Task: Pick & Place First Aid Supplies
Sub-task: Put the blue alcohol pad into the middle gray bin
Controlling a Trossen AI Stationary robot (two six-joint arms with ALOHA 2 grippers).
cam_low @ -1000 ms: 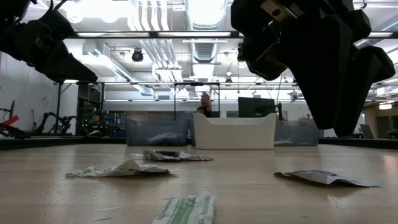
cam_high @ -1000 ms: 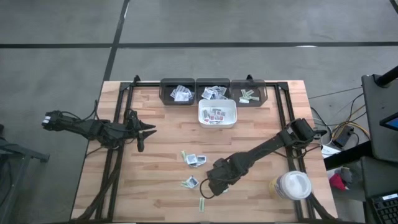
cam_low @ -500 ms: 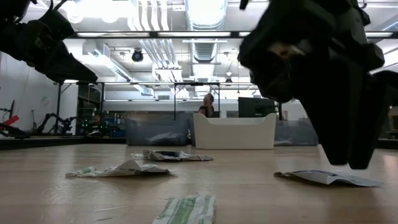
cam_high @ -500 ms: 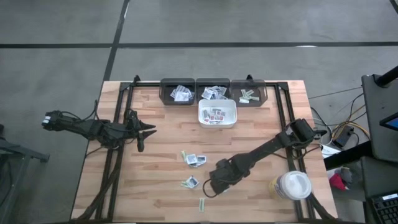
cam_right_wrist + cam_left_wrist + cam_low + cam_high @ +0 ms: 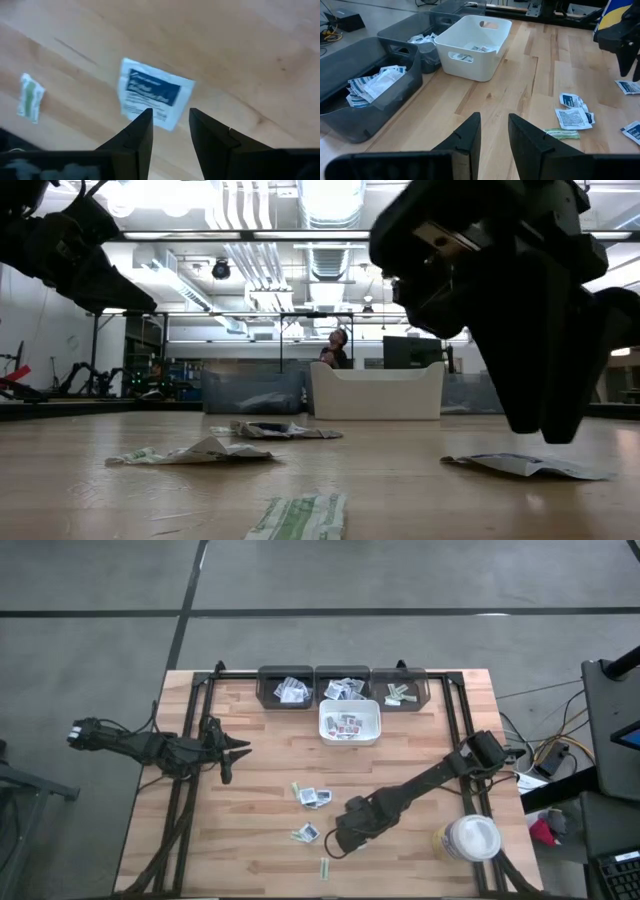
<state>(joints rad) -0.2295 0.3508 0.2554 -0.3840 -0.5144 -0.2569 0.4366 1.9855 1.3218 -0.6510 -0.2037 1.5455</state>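
Observation:
Several small flat packets, the first aid supplies, lie on the wooden table: a pair (image 5: 311, 797), one (image 5: 307, 833) and a green strip (image 5: 325, 867) near the front. My right gripper (image 5: 170, 125) hangs open, pointing steeply down, just above a white packet with blue print (image 5: 152, 95). In the low view its fingertips (image 5: 545, 430) stand a little above that packet (image 5: 530, 467). My left gripper (image 5: 235, 750) waits open at the table's left, above the wood. The white tray (image 5: 350, 723) stands at the back.
Three dark bins (image 5: 343, 688) with sorted packets line the far edge behind the tray. A round white-lidded jar (image 5: 470, 838) stands at the front right. Black frame rails (image 5: 195, 710) run along both sides. A person sits in the room beyond the table.
My right gripper has sunk toward the blue-printed packet and has rolled a little about its own axis. The packets lie where they were.

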